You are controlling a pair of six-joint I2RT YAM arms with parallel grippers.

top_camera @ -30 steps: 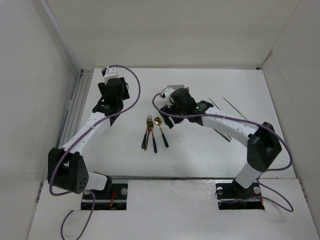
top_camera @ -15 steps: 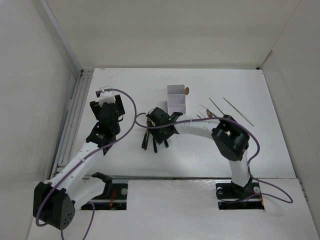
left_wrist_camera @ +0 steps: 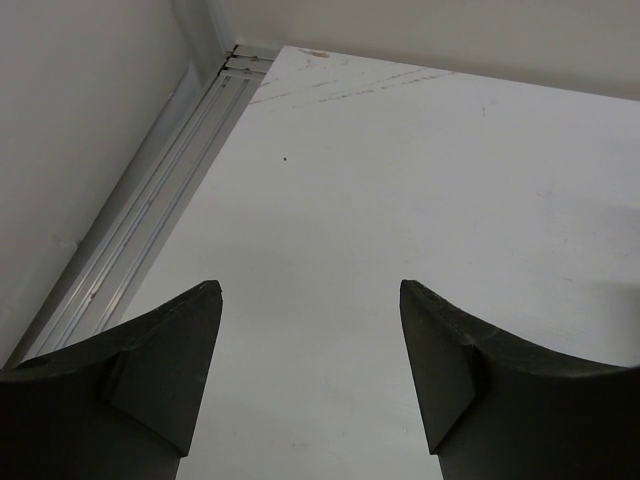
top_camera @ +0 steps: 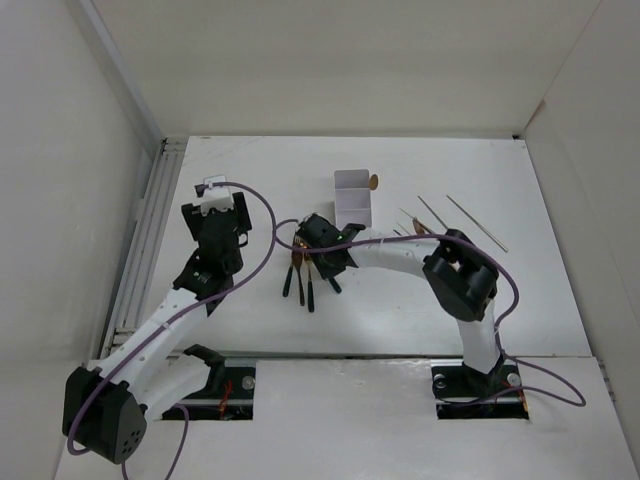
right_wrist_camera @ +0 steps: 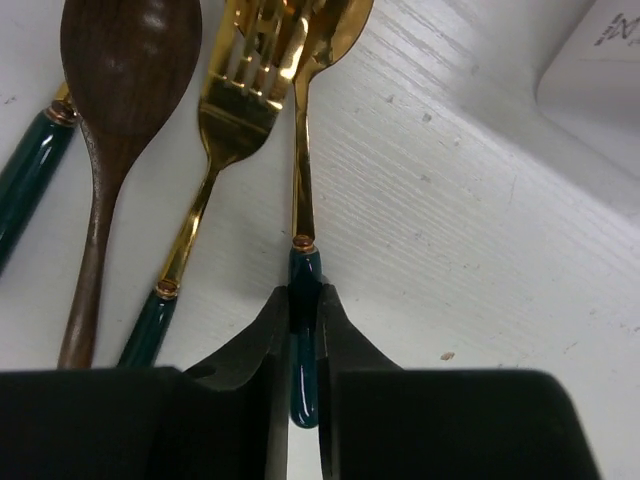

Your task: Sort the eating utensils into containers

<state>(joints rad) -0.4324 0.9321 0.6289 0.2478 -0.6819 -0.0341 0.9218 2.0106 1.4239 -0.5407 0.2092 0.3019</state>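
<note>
Several eating utensils (top_camera: 302,277) lie in a bunch at the table's middle. The right wrist view shows a gold spoon (right_wrist_camera: 300,170) with a dark green handle, a gold fork (right_wrist_camera: 228,125) left of it, and a brown spoon (right_wrist_camera: 122,60) further left. My right gripper (right_wrist_camera: 305,295) is shut on the gold spoon's green handle just below the collar, with the spoon lying on the table. From above, the right gripper (top_camera: 322,256) sits over the bunch. The white container (top_camera: 353,200) stands behind it. My left gripper (left_wrist_camera: 310,300) hangs open over bare table, holding nothing.
Thin chopsticks (top_camera: 476,222) lie right of the container. An aluminium rail (left_wrist_camera: 150,230) runs along the table's left edge by the wall. Another green handle (right_wrist_camera: 30,180) lies at the far left of the bunch. Purple cables loop off both arms.
My right arm swung from the container down to the utensils and its jaws closed on the gold spoon's handle. The left arm drew back toward the near side and opened slightly.
</note>
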